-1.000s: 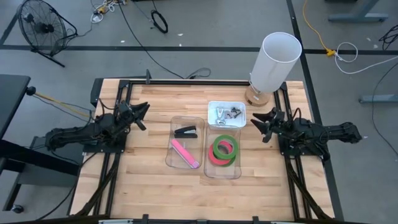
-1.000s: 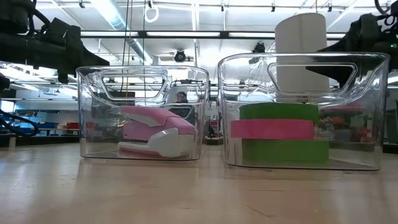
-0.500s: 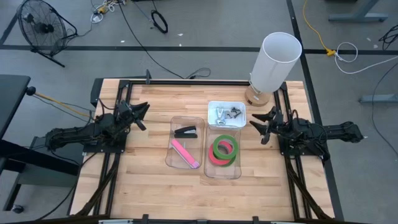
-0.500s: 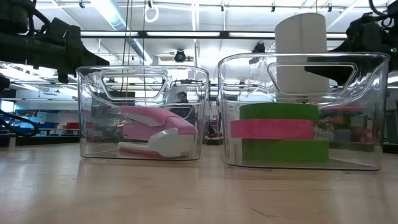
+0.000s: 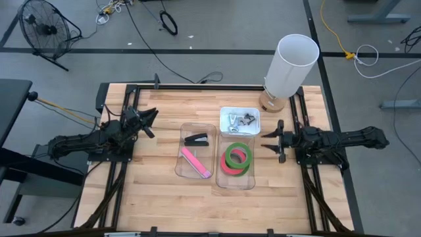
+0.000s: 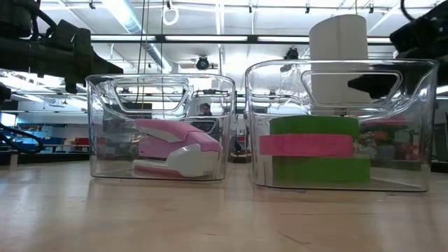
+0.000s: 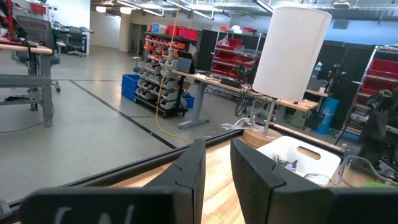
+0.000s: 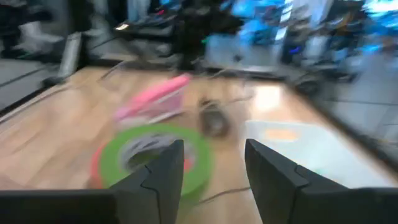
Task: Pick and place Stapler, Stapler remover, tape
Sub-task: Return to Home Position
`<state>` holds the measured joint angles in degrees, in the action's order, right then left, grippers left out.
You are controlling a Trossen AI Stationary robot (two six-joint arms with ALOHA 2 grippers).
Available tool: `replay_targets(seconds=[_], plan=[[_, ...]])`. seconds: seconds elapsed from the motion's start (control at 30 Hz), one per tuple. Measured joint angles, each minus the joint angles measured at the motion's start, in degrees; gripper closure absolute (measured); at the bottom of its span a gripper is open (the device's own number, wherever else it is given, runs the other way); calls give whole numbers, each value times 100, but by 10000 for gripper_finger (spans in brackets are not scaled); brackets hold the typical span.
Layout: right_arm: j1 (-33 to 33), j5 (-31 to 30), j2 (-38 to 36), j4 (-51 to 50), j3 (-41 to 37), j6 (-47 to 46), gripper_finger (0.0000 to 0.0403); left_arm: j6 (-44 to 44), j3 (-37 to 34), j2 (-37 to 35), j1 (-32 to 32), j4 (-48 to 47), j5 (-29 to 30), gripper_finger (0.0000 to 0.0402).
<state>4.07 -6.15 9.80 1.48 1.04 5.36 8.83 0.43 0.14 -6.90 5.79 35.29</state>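
Note:
A clear bin (image 5: 195,151) holds a pink stapler (image 5: 195,162) and a black staple remover (image 5: 196,139). The clear bin to its right (image 5: 235,184) holds the tape rolls (image 5: 237,158), stacked green, red-pink, green (image 6: 315,150). My right gripper (image 5: 272,140) is open and empty, level just right of the tape bin and pointing at it. Its wrist view shows the top green roll (image 8: 152,155) and the stapler (image 8: 155,96) beyond. My left gripper (image 5: 151,122) is open and empty, above the table's left side.
A white tray (image 5: 240,112) with small metal items sits just behind the tape bin. A tall white cylinder on a wooden base (image 5: 289,66) stands at the far right. Bare wood lies along the near edge (image 5: 197,204).
My right gripper has moved a little toward the table's near edge and toward the tape bin, and has turned to point straight at the bin. It stays open and empty.

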Motion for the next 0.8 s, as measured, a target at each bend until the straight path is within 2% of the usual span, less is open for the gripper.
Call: replay_targets(seconds=[0.07, 0.27, 0.67, 0.8], plan=[[2, 154, 159, -53, 0, -299, 235, 0, -2, 0, 0, -1, -4, 323], [-2, 111, 309, -30, 0, -1306, 239, 0, -2, 0, 0, -1, -2, 323], [-2, 65, 283, -4, -3, -1368, 239, -1, -2, 0, 0, -3, -2, 323], [1, 65, -97, 7, -7, -1368, 239, -1, -1, 0, 0, -6, -2, 323]])
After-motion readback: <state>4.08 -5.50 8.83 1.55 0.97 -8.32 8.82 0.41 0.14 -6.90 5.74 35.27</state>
